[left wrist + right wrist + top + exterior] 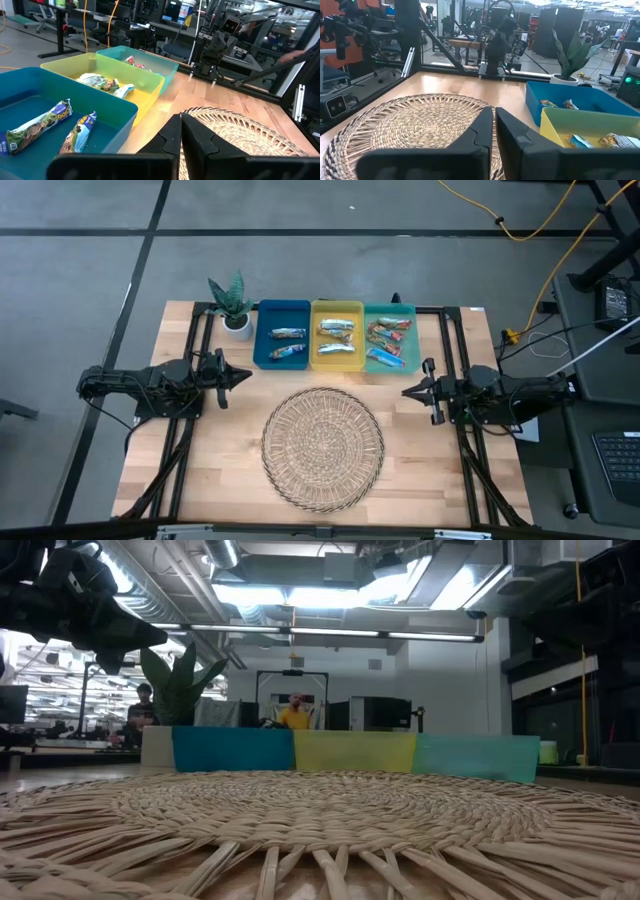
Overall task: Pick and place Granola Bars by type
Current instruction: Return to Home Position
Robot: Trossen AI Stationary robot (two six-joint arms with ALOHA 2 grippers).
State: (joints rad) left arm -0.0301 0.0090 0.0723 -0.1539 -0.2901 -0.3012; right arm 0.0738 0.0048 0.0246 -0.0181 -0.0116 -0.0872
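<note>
Wrapped granola bars lie in three trays at the table's far side: two in the blue tray (281, 334), three in the yellow tray (336, 336), several in the green tray (390, 337). In the left wrist view, bars (75, 131) rest on the blue tray's floor, with more in the yellow tray (106, 83). My left gripper (246, 375) hovers shut at the table's left, near the blue tray, holding nothing. My right gripper (406, 392) hovers shut at the table's right, below the green tray, holding nothing.
A round woven mat (322, 446) lies in the table's middle between both arms. A small potted plant (233, 304) stands left of the blue tray. Black frame rails run along the table's left and right sides. People show in the room behind.
</note>
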